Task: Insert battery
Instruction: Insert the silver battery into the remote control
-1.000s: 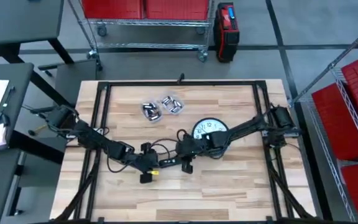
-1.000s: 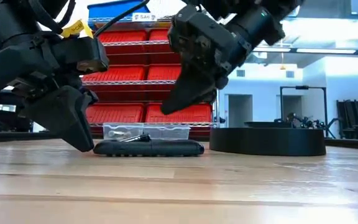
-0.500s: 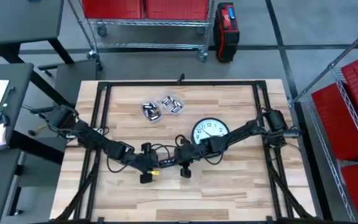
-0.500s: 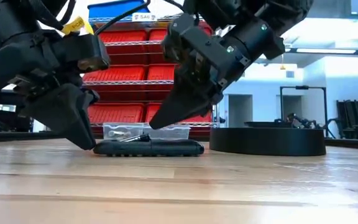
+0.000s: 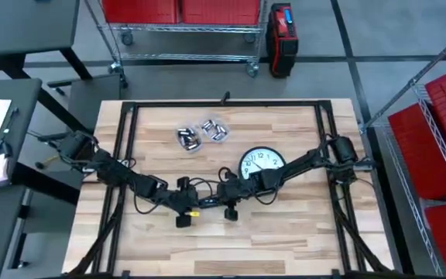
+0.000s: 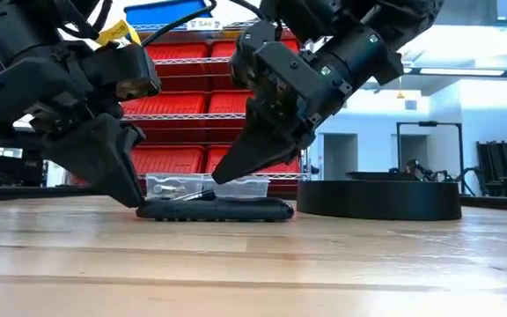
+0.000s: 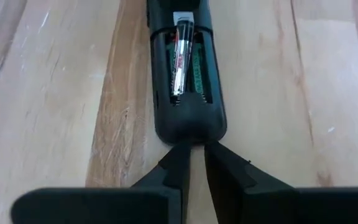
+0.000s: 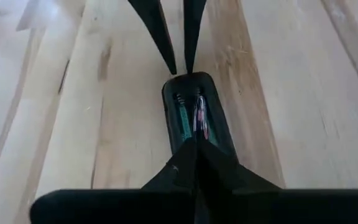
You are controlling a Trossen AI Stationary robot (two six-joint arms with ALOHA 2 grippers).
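Pale wooden table (image 5: 285, 232) carries the whole job, with the wall clock (image 5: 262, 162) lying flat and two small clear trays of batteries (image 5: 201, 133) well up the board. Mid-table sits the black remote (image 6: 214, 209), back cover off, both arms meeting over it. Left gripper (image 7: 191, 163) has its fingers drawn nearly together, only a slit between them, tips touching the remote's rounded end and bracing it. Right gripper (image 6: 236, 163) comes down from the other end, fingers pinched together, tip hovering just over the open bay. One battery (image 7: 179, 59) lies in the compartment, looking a touch propped up rather than seated. My read: this is the press-down. Best done with the left holding firm while the right pushes straight down on the raised end, gently, so the cell doesn't skid or pop out.
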